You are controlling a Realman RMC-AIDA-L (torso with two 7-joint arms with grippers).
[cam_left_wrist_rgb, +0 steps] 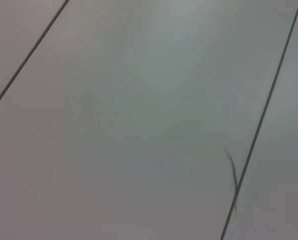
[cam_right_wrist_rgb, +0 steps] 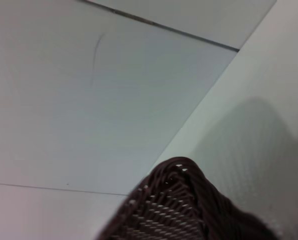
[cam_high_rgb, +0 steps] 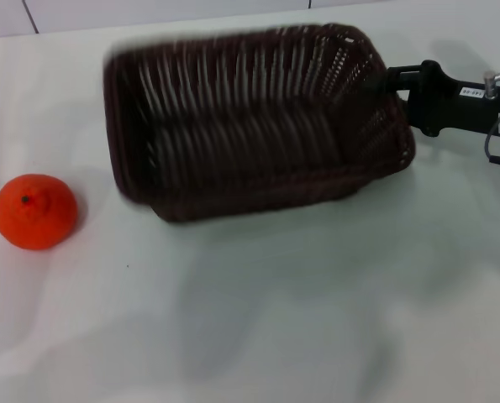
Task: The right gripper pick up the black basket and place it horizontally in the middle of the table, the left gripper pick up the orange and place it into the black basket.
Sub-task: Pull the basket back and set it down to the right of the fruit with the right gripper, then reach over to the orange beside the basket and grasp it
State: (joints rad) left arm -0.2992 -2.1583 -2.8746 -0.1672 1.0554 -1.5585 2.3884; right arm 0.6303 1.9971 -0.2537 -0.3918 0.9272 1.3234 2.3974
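The black basket [cam_high_rgb: 258, 117] is above the white table [cam_high_rgb: 258, 319], tilted with its opening toward me, in the middle of the head view. My right gripper [cam_high_rgb: 386, 81] comes in from the right and is opening to let go of the basket's right rim. A corner of the basket's braided rim also shows in the right wrist view [cam_right_wrist_rgb: 184, 205]. The orange [cam_high_rgb: 34, 211] sits on the table at the left, apart from the basket, stem dot up. My left gripper is out of view; the left wrist view shows only a pale panelled surface.
The basket casts a wide shadow on the table below it [cam_high_rgb: 233, 277]. The table's far edge meets a pale wall [cam_high_rgb: 149, 13] at the back. A cable [cam_high_rgb: 497, 109] hangs by the right arm.
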